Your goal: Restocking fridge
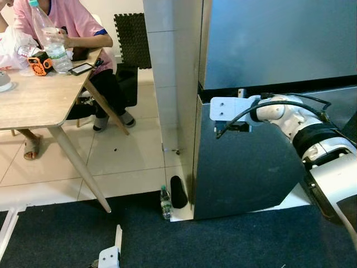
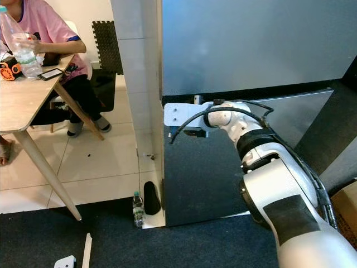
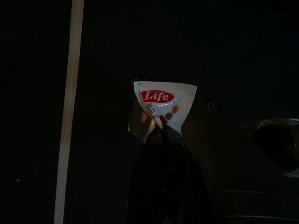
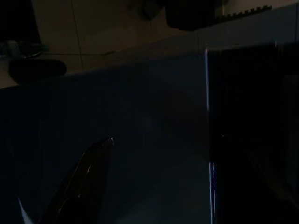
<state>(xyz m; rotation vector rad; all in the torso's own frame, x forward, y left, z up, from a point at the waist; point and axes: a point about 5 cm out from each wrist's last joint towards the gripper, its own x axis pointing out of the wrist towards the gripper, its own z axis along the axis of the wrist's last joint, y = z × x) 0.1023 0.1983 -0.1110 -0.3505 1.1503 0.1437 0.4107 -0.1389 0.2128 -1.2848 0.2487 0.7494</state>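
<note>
- Our right gripper (image 1: 218, 129) is pressed at the top edge of the fridge's lower door (image 1: 245, 178); its fingers are hidden behind the white wrist plate, so we cannot tell how far apart they stand
- In the right wrist view one black finger (image 4: 79, 186) is faintly visible against the dark door face; the rest is too dim to read
- The left wrist view is very dark: our left gripper (image 3: 163, 133) is closed on the lower corner of a white sachet (image 3: 163, 100) printed "Life" in red; its smaller print is unreadable
- The fridge (image 2: 251, 50) is cut off at the top, just beside a white tiled pillar (image 1: 170, 67)
- A small bottle (image 1: 165, 203) and a black object stand on the floor at the fridge's corner
- A person in pink (image 1: 61, 19), cropped at the shoulders, sits at a wooden table (image 1: 33, 100) holding a plastic bottle (image 1: 50, 39)
</note>
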